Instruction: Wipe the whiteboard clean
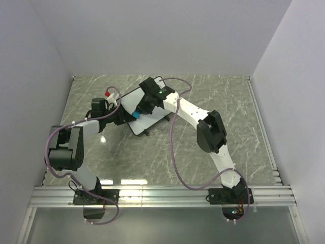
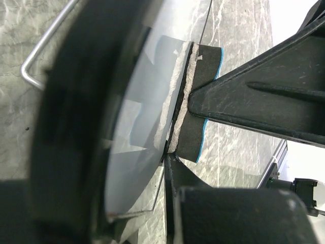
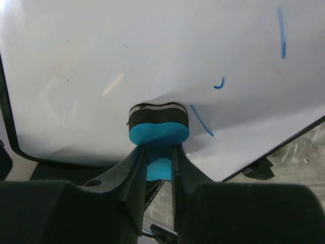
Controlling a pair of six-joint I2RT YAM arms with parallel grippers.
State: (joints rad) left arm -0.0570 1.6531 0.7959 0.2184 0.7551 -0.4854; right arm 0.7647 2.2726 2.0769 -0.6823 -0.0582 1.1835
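Blue eraser (image 3: 158, 133), pinched in the right pincer (image 3: 158, 152), presses the whiteboard (image 3: 101, 56); left pincer (image 1: 119, 114) clamps its edge.

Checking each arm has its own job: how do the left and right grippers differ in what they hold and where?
The left gripper clamps the whiteboard by its edge; the right gripper holds a blue eraser. The left gripper sits at the board's rim; the right gripper is over its face, pressing the eraser onto it beside blue marks. Both are shut on something.
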